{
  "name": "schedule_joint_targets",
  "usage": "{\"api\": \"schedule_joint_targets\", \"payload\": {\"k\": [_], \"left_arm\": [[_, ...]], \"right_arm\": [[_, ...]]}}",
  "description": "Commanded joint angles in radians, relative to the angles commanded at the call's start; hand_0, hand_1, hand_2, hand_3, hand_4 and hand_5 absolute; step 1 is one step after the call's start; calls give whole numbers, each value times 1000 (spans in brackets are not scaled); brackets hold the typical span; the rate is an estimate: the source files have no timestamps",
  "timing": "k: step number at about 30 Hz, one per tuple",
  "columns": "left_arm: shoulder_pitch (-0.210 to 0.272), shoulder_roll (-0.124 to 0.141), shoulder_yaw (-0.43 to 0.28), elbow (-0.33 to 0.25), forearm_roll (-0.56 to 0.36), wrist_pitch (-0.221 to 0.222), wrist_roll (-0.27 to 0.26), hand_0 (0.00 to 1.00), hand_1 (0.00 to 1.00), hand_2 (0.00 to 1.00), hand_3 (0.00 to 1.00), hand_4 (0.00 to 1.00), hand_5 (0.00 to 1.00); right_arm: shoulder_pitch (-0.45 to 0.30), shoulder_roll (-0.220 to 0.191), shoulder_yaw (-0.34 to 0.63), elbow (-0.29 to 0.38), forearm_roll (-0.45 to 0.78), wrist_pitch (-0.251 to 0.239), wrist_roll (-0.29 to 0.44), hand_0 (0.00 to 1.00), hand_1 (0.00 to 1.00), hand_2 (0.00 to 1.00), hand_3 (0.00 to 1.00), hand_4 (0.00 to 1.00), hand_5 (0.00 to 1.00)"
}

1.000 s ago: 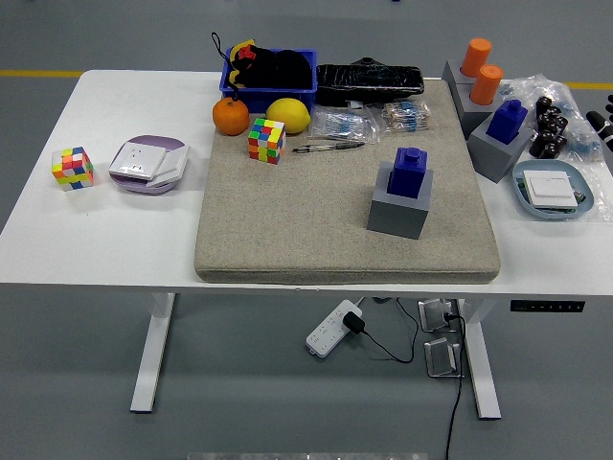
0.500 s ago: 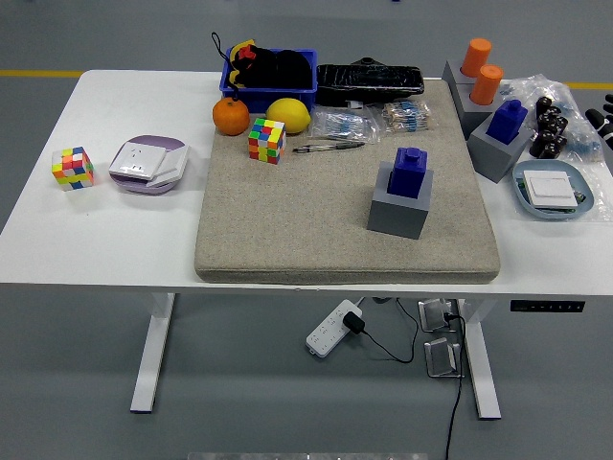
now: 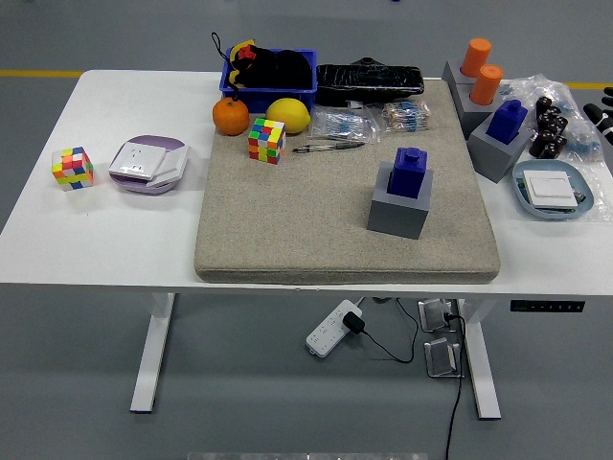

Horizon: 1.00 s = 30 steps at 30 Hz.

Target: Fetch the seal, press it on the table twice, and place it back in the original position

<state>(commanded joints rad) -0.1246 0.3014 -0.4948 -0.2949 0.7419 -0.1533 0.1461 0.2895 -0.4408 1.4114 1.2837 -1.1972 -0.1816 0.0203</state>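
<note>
Starting nearest me, the beige pad [image 3: 316, 220] covers the middle of the white table [image 3: 105, 230], and nothing on it has moved over the last second. The blue seal [image 3: 410, 172] sits upright in its grey holder [image 3: 398, 210] on the pad's right half, towards the near edge, and nothing is touching it. Further back on the pad, the colour cube [image 3: 267, 140], the pens [image 3: 328, 146], the lemon [image 3: 288, 115] and the orange [image 3: 230, 116] are just as they were. Off the pad's right edge, a second blue seal [image 3: 507, 121] stands in its own grey block, with two orange ones [image 3: 481, 69] behind it. The only change I can find is out past these, at the picture's right border. A sliver of the right hand [image 3: 600, 115] has crept slightly farther from me, and so little of it shows that I cannot tell how it is set. The left arm is nowhere in view. I judge the fetch has barely begun, and the reach across to the seal on the pad is still to come.
</note>
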Motion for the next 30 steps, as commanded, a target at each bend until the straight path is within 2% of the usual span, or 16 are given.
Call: {"api": "schedule_joint_targets", "payload": {"k": [30], "left_arm": [[-1, 11, 14, -4, 2, -2, -1, 822, 794, 760, 811, 726, 313]], "right_arm": [[-15, 12, 22, -12, -15, 3, -16, 864, 757, 766, 745, 951, 452]]}}
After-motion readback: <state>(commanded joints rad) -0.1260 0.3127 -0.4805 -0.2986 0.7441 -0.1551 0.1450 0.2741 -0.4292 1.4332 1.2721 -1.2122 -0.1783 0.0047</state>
